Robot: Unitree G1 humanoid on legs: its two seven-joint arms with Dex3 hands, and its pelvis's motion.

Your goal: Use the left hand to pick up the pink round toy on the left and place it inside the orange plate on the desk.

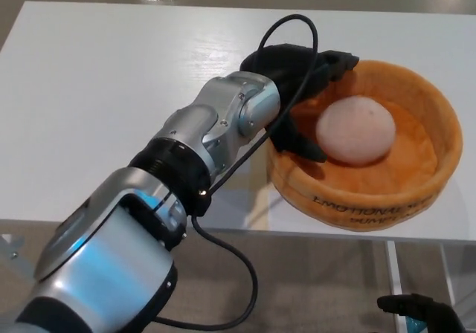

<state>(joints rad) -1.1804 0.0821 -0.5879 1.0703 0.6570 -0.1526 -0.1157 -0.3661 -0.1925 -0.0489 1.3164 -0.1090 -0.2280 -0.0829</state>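
The pink round toy (355, 129) lies inside the orange plate (416, 192), a soft deep bowl at the right of the white desk. My left hand (301, 88) hovers over the plate's left rim. Its fingers are spread apart around the toy's left side, the thumb (303, 144) low and the upper fingers (335, 63) at the far rim, not closed on the toy. My right hand (420, 312) shows only as a dark shape at the bottom right, below the desk edge.
The white desk (111, 95) stretches to the left and back of the plate. A black cable (245, 162) loops from my left wrist over the forearm and down past the desk's front edge. Floor and a desk leg show below.
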